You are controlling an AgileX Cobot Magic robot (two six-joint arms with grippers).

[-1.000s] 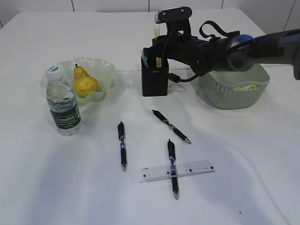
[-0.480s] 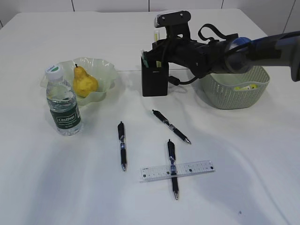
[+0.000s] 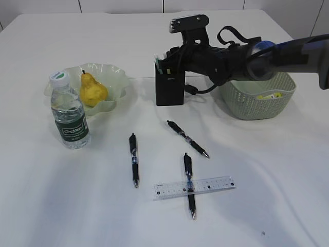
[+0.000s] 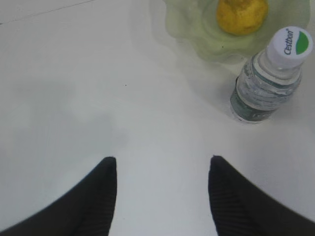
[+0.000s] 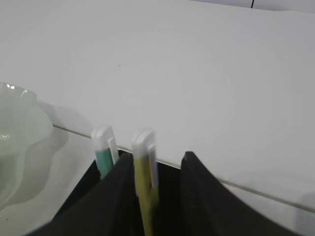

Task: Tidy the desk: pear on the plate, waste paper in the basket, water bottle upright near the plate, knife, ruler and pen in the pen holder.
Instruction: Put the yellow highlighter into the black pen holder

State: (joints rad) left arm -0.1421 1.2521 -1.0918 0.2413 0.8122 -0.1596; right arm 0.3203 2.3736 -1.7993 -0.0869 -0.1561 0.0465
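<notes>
Above the white table (image 3: 77, 206), left fingers (image 4: 106, 196) stand spread and empty; right fingers (image 5: 194, 191) parted around a yellow knife (image 5: 145, 182).

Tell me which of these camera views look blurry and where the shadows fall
Exterior view: sharp, soft even light, faint shadows beside the water bottle and pen holder. Left wrist view: the dark fingers are soft, the bottle crisp. Right wrist view: blurred up close, the yellow knife and fingers smeared.

Right pincer (image 5: 155, 169) parted — left pincer (image 4: 162, 169) open.
</notes>
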